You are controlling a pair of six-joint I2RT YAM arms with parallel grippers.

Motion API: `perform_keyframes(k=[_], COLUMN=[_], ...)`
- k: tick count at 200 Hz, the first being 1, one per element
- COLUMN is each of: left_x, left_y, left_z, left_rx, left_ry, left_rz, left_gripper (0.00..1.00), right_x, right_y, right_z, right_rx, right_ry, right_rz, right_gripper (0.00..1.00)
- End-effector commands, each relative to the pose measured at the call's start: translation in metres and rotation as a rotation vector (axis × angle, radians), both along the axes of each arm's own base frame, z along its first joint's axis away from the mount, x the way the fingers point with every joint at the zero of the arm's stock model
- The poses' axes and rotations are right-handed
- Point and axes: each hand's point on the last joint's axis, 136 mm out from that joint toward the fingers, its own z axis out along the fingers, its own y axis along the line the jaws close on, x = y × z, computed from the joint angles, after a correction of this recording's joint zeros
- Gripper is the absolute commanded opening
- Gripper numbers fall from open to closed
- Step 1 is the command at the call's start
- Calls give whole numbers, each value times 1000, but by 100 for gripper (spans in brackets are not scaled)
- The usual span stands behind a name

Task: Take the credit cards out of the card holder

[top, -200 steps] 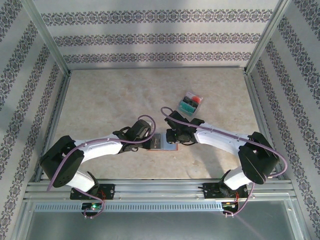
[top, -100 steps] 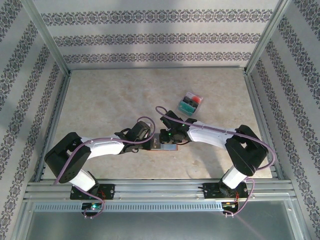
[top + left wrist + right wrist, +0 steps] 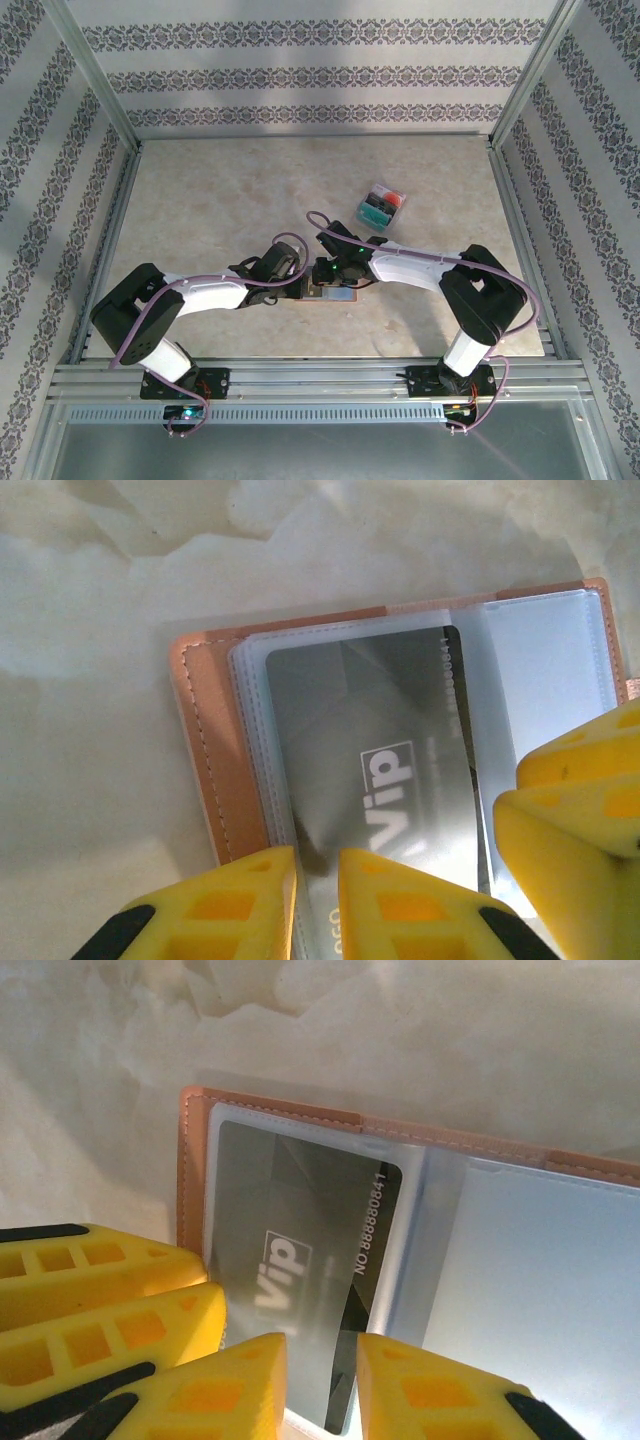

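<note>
The pink card holder (image 3: 205, 750) lies open on the table, its clear sleeves spread out. A dark grey credit card (image 3: 380, 750) marked "Vip" sits inside a sleeve. My left gripper (image 3: 316, 900) is partly open over the sleeve edge at the holder's left side. Beside it, my right gripper (image 3: 322, 1390) hovers over the grey card (image 3: 290, 1220) with a narrow gap, the card's end lying between its fingers. From above, both grippers, left (image 3: 306, 285) and right (image 3: 330, 280), meet over the holder (image 3: 342, 296). A small clear case with teal and orange-red things inside lies at the back right.
The marble-patterned tabletop is bounded by patterned walls and metal frame rails. In the left wrist view the right gripper's yellow fingers (image 3: 580, 800) crowd the holder's right page. In the right wrist view the left gripper's fingers (image 3: 100, 1280) sit close on the left.
My right gripper has slid left over the holder until it stands against the left gripper, its elbow folding in. The left arm has barely shifted.
</note>
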Motion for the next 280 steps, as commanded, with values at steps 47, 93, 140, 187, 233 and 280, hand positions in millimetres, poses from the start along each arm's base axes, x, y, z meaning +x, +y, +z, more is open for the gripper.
perform_keyframes(k=[47,93,140,187,233,280], left_x=[-4,-4,-5,-5,-5,-5], left_y=[6,6,6,6,6,6], left_z=[-13,-13,-14,-14,-14,-14], left_rx=[1,-2,-2,-1,-1,-2], left_ry=[43,48,50,51,51,52], left_rz=[18,19,18,16,16,16], left_gripper=[20,20,20,20,20,20], right_x=[3,1,2,3,2,3], right_y=[0,-2,4,6,5,7], right_z=[-12,-20,-19,-12,-3,2], right_rx=[27,26,68,90,105,119], right_ry=[25,40,38,26,6,-4], right_rz=[-39,-46,-44,-41,-39,-35], right_gripper=[29,31,31,29,28,27])
